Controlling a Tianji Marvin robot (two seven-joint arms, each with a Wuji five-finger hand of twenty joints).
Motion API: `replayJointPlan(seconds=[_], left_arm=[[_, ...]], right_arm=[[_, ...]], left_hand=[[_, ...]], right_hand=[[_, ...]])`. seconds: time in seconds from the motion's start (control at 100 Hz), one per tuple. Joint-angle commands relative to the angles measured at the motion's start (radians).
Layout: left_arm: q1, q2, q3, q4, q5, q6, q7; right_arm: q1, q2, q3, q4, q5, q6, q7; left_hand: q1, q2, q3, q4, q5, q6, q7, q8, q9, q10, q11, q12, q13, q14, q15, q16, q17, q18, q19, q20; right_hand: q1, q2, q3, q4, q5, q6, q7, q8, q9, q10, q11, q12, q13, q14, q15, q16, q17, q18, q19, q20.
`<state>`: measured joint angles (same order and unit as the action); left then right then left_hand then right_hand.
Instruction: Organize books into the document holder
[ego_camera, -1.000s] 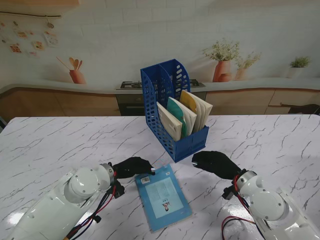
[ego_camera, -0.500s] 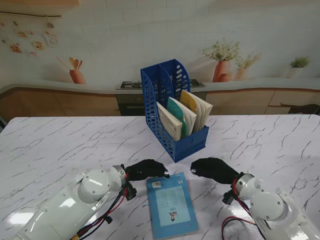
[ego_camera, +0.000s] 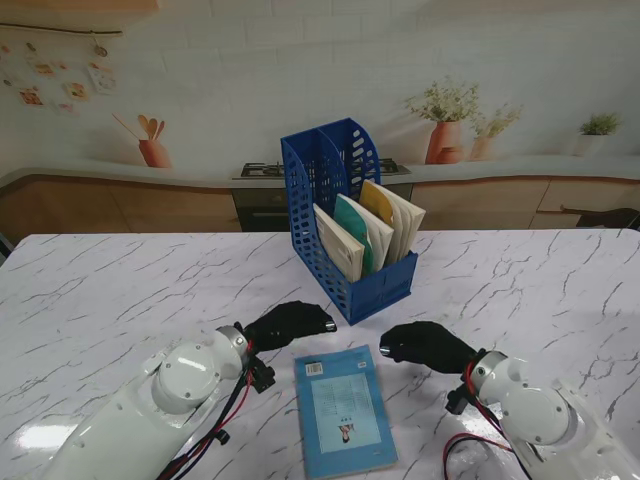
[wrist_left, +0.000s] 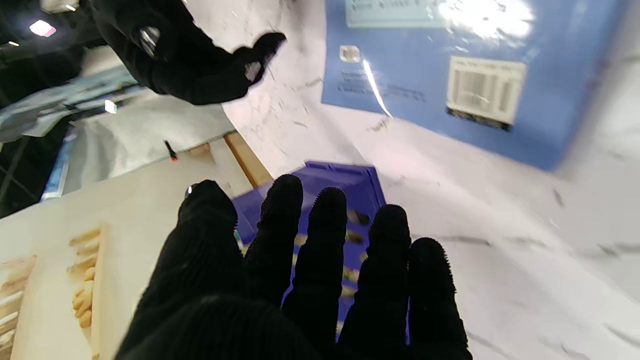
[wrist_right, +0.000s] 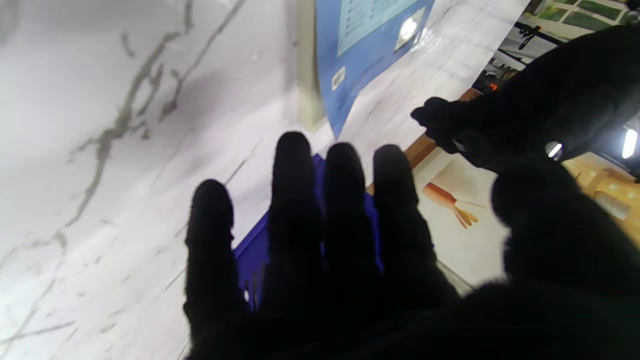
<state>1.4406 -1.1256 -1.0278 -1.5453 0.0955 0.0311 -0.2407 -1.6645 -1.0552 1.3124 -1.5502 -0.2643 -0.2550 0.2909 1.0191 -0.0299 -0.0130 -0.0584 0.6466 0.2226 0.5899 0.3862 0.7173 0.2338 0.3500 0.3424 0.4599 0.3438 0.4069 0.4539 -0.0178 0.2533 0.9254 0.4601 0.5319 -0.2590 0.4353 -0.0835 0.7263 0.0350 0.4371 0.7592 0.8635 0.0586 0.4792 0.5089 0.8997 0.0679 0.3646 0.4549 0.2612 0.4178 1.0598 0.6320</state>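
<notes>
A light blue book lies flat on the marble table, close to me, its barcode end toward the holder. The blue document holder stands farther off at the middle and carries three books. My left hand hovers just past the book's far left corner, fingers stretched out and holding nothing. My right hand hangs by the far right corner, also empty. In the left wrist view the book, the holder and the right hand all show. The right wrist view shows the book and the holder.
The marble table runs wide on both sides. Behind it is a kitchen backdrop with a counter and potted plants. The white forearms rise from the near corners on either side of the book.
The book slid toward my right and turned straighter. My left hand then lifted off its far corner and moved away from me. The right hand drew a little nearer to me.
</notes>
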Motion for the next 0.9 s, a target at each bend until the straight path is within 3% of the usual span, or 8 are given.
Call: replayJointPlan(seconds=[0.0, 0.19, 0.39, 0.48, 0.61, 0.89], left_arm=[[0.055, 0.013, -0.026, -0.032, 0.011, 0.004, 0.008], [0.193, 0.031, -0.135, -0.144, 0.086, 0.11, -0.001], [0.25, 0.04, -0.165, -0.174, 0.1, 0.178, -0.03], [0.251, 0.04, -0.157, -0.173, 0.085, 0.207, -0.035], [0.231, 0.049, -0.128, -0.157, 0.078, 0.204, -0.076], [0.162, 0.053, -0.063, -0.099, 0.016, 0.202, -0.128]], right_arm=[[-0.008, -0.006, -0.017, 0.011, 0.01, -0.021, 0.003], [-0.006, -0.002, -0.029, 0.02, 0.014, -0.038, 0.014], [0.0, 0.003, -0.042, 0.041, 0.029, -0.058, 0.038], [0.008, 0.004, -0.053, 0.054, 0.035, -0.065, 0.043], [0.013, 0.004, -0.061, 0.066, 0.042, -0.068, 0.047], [0.02, 0.006, -0.07, 0.084, 0.045, -0.07, 0.055]], left_hand=[[-0.018, 0.004, 0.005, 0.022, -0.013, -0.033, 0.024, 0.024, 0.001, 0.011, 0.018, 0.019, 0.048, 0.02, 0.028, 0.017, 0.013, 0.025, 0.039, 0.02], [-0.027, 0.014, 0.005, 0.024, 0.002, -0.002, 0.044, 0.034, 0.036, 0.032, 0.04, 0.033, 0.12, 0.052, 0.102, 0.043, 0.095, 0.067, 0.155, 0.085], [-0.04, 0.038, 0.006, 0.03, 0.071, 0.03, 0.099, 0.052, 0.138, 0.066, 0.09, 0.035, 0.25, 0.084, 0.232, 0.06, 0.262, 0.108, 0.341, 0.195], [-0.043, 0.046, 0.007, 0.033, 0.134, 0.044, 0.133, 0.057, 0.208, 0.081, 0.118, 0.035, 0.319, 0.108, 0.299, 0.066, 0.37, 0.121, 0.45, 0.253], [-0.045, 0.051, 0.007, 0.035, 0.173, 0.053, 0.151, 0.054, 0.258, 0.093, 0.129, 0.029, 0.377, 0.115, 0.339, 0.062, 0.461, 0.122, 0.502, 0.272], [-0.044, 0.06, 0.008, 0.037, 0.183, 0.07, 0.12, 0.027, 0.253, 0.108, 0.121, 0.012, 0.37, 0.119, 0.34, 0.038, 0.458, 0.125, 0.494, 0.265]], right_hand=[[0.003, 0.009, -0.026, 0.015, 0.031, -0.037, 0.026, -0.002, 0.033, -0.018, -0.009, -0.019, 0.042, 0.004, -0.016, -0.028, 0.006, 0.055, 0.028, -0.025], [0.003, 0.012, -0.024, 0.015, 0.051, -0.033, 0.036, -0.005, 0.064, -0.009, -0.03, -0.051, 0.063, 0.001, -0.028, -0.053, 0.005, 0.054, 0.036, -0.048], [-0.001, 0.014, -0.015, 0.014, 0.089, -0.02, 0.048, -0.012, 0.117, 0.012, -0.052, -0.094, 0.088, 0.006, -0.024, -0.077, 0.0, 0.048, 0.039, -0.073], [-0.006, 0.013, -0.007, 0.013, 0.103, -0.017, 0.052, -0.019, 0.137, 0.016, -0.063, -0.113, 0.097, 0.005, -0.025, -0.088, -0.002, 0.048, 0.038, -0.086], [-0.01, 0.013, 0.001, 0.012, 0.114, -0.015, 0.053, -0.024, 0.147, 0.02, -0.068, -0.123, 0.098, 0.007, -0.025, -0.094, -0.01, 0.049, 0.036, -0.093], [-0.02, 0.012, 0.023, 0.01, 0.124, 0.006, 0.042, -0.049, 0.153, 0.037, -0.104, -0.155, 0.086, 0.013, -0.045, -0.117, -0.019, 0.049, 0.036, -0.108]])
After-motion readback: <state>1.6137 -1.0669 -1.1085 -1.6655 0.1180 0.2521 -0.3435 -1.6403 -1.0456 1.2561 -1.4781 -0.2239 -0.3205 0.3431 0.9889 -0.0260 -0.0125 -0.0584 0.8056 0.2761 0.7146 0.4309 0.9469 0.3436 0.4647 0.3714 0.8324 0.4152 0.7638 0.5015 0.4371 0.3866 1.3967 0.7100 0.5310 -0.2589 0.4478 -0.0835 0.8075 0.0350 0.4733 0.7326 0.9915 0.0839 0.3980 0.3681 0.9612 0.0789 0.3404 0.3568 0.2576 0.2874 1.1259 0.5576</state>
